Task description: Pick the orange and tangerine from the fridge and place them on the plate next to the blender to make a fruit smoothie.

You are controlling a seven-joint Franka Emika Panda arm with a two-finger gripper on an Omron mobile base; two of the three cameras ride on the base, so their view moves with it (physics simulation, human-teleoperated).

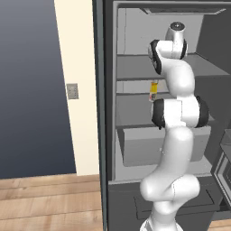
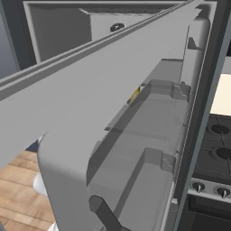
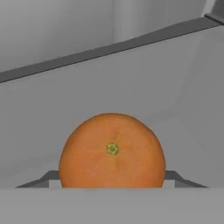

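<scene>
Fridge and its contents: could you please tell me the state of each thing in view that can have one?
Tall dark grey fridge: open, pale interior exposed.
Pale grey fridge door: swung wide open.
Smooth orange-coloured fruit: whole, resting on a fridge shelf, stem end towards the hand camera; orange or tangerine unclear.
Two-finger gripper: one fingertip on each side of the fruit; contact unclear.

Pale grey fridge shelf [image 3: 131, 83] w/ one orange [image 3: 112, 151] sitting on it.
</scene>
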